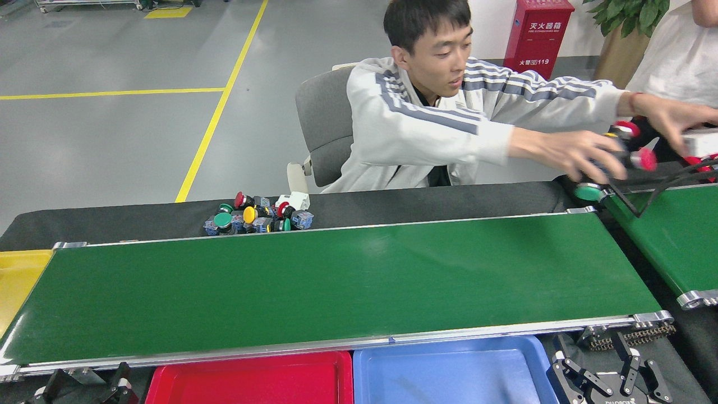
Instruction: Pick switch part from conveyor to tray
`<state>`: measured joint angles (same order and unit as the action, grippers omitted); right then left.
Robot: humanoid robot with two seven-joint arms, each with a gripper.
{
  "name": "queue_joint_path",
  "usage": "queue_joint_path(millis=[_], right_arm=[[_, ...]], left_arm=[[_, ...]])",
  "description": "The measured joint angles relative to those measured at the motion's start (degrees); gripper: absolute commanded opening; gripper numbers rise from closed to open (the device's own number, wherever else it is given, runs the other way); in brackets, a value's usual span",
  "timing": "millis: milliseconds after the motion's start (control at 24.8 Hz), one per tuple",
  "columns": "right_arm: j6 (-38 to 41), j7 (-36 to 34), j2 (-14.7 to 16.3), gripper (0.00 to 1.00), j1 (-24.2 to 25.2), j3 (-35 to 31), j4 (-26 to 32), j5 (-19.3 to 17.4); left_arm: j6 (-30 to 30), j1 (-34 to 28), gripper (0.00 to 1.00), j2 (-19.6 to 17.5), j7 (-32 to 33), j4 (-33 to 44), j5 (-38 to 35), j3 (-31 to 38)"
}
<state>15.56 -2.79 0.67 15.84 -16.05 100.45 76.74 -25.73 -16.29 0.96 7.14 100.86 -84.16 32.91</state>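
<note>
The conveyor (336,280) is a long dark green belt with silver rails, and its surface is bare. A pile of switch parts (258,214) with red, green and yellow caps lies on the black strip just beyond the far rail. The person's hands (594,154) hold more switch parts at the far right, above the belt's right end. The red tray (252,379) sits below the near rail and holds nothing. My left gripper (84,387) shows at the bottom left and my right gripper (608,370) at the bottom right. Both are open, low and off the belt.
A blue tray (449,370) lies right of the red one. A yellow bin (17,280) stands at the belt's left end. A second green belt (673,235) with a black bar frame angles in at the right. The seated person leans across behind the conveyor.
</note>
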Motion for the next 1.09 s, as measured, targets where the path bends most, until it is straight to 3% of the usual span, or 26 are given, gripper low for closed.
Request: queue_joint_path(millis=[727,1090], right_arm=[[0.12,0.02,0.0,0.98,-0.09,1.71,-0.23,-0.05],[-0.83,3.64,-0.86,0.97,-5.12,1.72,-1.83,-0.78]], left_arm=[[0.23,0.39,1.0,-0.07,0.0,-0.4,0.28,1.59],[0.24,0.4,1.0,-0.07,0.0,-0.48,0.28,1.32]])
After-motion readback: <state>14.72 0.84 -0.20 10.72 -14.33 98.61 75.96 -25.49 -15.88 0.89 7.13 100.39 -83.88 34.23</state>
